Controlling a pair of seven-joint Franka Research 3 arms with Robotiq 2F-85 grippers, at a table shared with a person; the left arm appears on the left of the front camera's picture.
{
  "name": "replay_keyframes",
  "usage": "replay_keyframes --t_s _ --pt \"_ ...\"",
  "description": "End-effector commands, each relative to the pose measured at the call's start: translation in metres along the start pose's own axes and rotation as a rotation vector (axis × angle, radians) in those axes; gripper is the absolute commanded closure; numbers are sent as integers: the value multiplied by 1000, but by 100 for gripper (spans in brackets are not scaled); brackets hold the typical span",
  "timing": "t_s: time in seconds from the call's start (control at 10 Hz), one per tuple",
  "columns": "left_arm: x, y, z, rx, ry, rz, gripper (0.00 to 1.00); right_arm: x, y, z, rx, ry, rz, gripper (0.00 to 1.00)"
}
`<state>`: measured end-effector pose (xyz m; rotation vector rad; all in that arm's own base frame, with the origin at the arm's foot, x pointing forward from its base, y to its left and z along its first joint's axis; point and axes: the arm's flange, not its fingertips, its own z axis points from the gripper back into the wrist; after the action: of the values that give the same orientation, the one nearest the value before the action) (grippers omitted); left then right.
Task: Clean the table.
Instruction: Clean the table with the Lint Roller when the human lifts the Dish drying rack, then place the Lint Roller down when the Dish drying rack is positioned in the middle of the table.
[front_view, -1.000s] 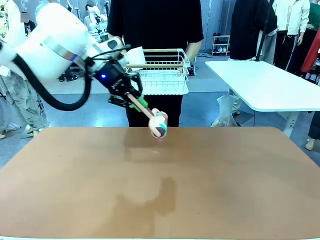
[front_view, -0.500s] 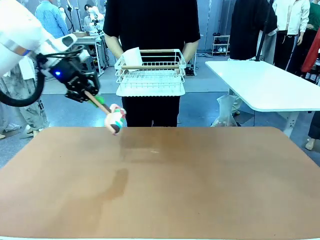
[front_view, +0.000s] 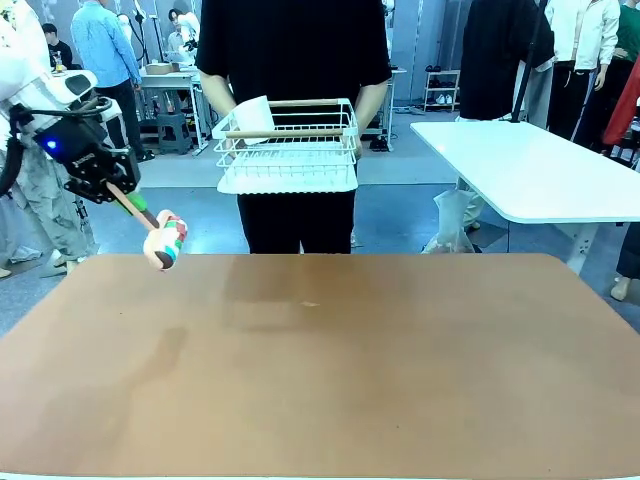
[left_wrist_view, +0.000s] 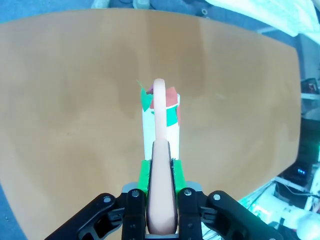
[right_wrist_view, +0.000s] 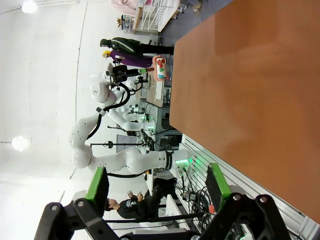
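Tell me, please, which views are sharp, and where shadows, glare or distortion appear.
Front view: sharp, evenly lit; a faint soft shadow lies left on the table. Left wrist view: the table edges bow from the wide lens, and the wooden handle in the left claw looks soft. Right wrist view: rolled sideways, with glare from a lamp.

The table (front_view: 350, 380) reads matte reddish-brown across the lower frame. At left, tool (front_view: 162, 240): tan handle, white head patched red and green. Upper centre, white wire basket (front_view: 288, 165) against a black shirt (front_view: 295, 50).
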<state>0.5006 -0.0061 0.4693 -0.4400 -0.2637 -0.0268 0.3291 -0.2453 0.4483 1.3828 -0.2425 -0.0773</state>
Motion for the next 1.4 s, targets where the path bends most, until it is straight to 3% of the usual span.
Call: replay_keyframes --t_s 0.0,1.3 --pt "1 -1 10 25 -25 39 79 -1 4 0 9 -4 5 0" --pt "1 6 5 9 -13 22 79 -1 4 0 9 -4 5 0"
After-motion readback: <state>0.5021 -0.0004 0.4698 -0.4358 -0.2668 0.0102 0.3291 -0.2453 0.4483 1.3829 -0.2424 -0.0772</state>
